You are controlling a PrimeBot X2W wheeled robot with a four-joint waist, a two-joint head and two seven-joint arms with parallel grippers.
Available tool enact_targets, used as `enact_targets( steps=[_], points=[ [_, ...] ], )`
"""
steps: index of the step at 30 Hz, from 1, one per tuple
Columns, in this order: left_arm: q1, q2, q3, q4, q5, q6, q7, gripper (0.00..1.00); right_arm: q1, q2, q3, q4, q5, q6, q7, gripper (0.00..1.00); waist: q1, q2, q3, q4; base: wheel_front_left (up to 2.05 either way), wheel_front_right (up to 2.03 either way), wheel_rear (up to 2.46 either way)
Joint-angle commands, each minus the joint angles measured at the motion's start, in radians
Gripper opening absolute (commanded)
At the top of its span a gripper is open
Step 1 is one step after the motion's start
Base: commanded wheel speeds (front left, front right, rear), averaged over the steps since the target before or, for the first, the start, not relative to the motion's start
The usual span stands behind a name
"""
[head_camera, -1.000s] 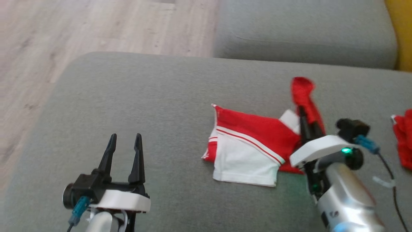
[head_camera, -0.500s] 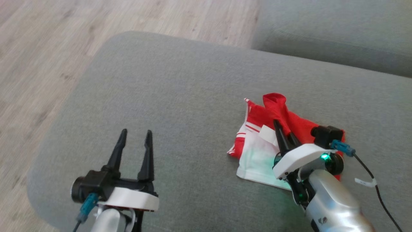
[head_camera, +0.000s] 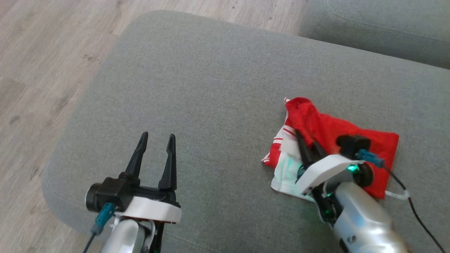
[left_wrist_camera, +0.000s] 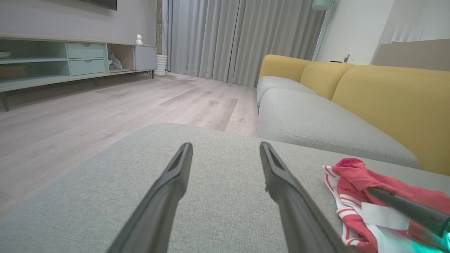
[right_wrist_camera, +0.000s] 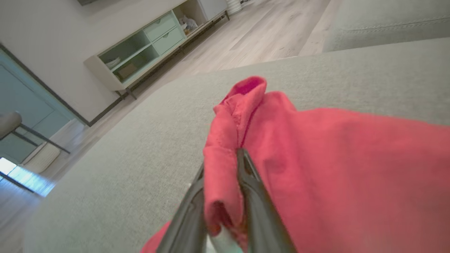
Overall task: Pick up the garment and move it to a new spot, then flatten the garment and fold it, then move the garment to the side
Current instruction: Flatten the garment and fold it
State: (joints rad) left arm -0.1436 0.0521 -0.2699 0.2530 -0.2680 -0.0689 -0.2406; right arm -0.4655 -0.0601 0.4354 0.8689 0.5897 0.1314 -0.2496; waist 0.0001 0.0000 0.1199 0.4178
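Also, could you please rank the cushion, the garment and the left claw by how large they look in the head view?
1. Cushion, by far the largest.
2. Garment.
3. Left claw, though it is nearer the camera, so its real size against the garment is unsure.

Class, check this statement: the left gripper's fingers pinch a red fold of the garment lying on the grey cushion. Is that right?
No. It is the right gripper whose fingers pinch the red fold of the garment lying on the grey cushion; the right wrist view shows it.
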Motion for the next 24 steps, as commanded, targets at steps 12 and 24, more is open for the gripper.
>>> enact_targets(
  steps=[12,24],
  points=[
    [-0.074,0.005,0.012,-0.009,-0.014,0.022,-0.018,1.00,-0.041,0.010,0.274,-0.098,0.134,-0.001,-0.005,1.00,-0.0001,0.0000,-0.019,-0.045,0.00,0.00,0.00],
    [-0.050,0.028,0.034,-0.015,-0.014,0.033,-0.020,1.00,-0.013,0.010,-0.126,-0.192,-0.190,-0.001,-0.012,1.00,-0.0001,0.0000,-0.074,-0.207,0.00,0.00,0.00]
  ],
)
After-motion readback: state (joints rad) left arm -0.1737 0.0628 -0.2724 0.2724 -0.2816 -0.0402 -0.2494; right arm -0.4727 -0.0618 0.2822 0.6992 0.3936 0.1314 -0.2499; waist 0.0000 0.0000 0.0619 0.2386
